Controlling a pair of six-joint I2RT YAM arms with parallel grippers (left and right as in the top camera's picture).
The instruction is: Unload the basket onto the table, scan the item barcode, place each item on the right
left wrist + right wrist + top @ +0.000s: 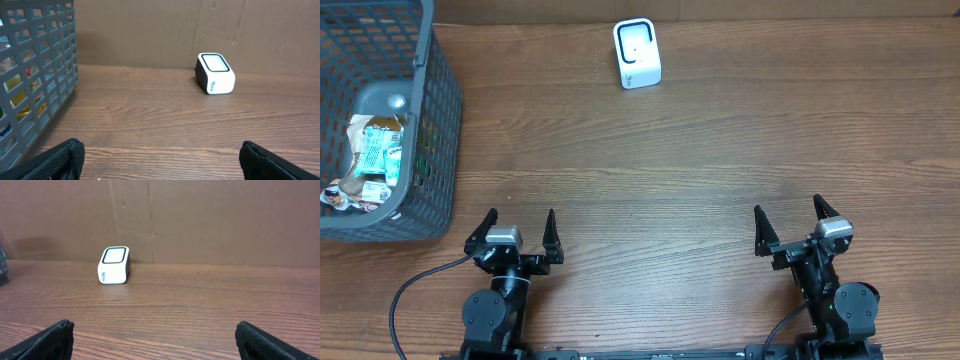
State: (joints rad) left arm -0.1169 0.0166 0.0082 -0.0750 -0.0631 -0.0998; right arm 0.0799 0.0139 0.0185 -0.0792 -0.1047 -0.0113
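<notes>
A white barcode scanner (637,54) with a pale, dark-rimmed window stands at the back of the wooden table, also seen as the scanner (215,73) in the left wrist view and the scanner (114,265) in the right wrist view. Several packaged items (372,160) lie in the grey basket (432,120) at the left; no barcode shows on them. My left gripper (519,224) sits open near the front edge, just right of the basket, holding nothing. My right gripper (789,216) is open and empty at the front right. Bare wood shows between both pairs of fingers.
The basket wall (37,75) fills the left of the left wrist view. A brown cardboard wall (200,215) stands behind the scanner along the table's far edge. A black cable (415,285) runs from the left gripper.
</notes>
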